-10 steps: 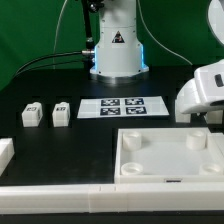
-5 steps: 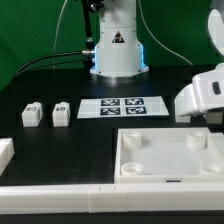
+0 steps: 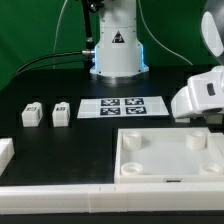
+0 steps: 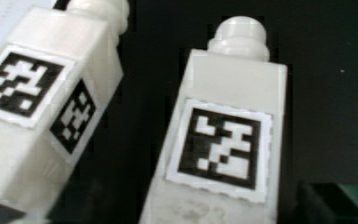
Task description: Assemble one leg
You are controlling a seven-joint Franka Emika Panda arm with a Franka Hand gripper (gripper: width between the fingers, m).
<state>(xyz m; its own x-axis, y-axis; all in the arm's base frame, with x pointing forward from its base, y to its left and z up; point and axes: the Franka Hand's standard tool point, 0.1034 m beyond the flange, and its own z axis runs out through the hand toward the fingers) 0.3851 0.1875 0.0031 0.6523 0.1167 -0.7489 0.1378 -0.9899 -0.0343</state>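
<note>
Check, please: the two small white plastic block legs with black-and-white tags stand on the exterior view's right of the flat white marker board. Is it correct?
No. The two white legs stand on the exterior view's left of the marker board, not its right, as the exterior view shows.

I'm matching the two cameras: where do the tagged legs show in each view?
Exterior view: two legs sit side by side on the exterior view's left, beside the marker board.
Wrist view: two legs fill the picture; whether they are the same pair cannot be told.
Shared landmark: the black table under them.
</note>
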